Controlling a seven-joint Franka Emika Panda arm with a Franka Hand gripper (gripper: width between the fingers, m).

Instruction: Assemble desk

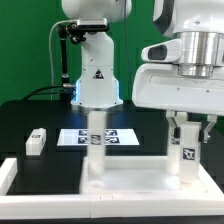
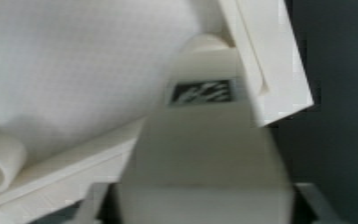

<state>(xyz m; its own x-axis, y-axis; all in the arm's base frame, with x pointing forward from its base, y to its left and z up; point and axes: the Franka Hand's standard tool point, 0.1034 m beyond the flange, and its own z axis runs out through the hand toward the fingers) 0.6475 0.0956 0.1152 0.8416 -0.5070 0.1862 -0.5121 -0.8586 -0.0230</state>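
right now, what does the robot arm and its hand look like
glossy white arm with rounded joints, a black triangular mark and blue glow at its base, a black cable alongside. the hand is white with grey panels.

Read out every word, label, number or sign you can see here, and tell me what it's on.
None: no words, brands or numbers are readable in either view.
Black triangle warning sign on the robot base: symbol too small to read.
Square tags on the marker board: patterns only, no text.
Tag on the leg in the wrist view: blurred pattern, no text.
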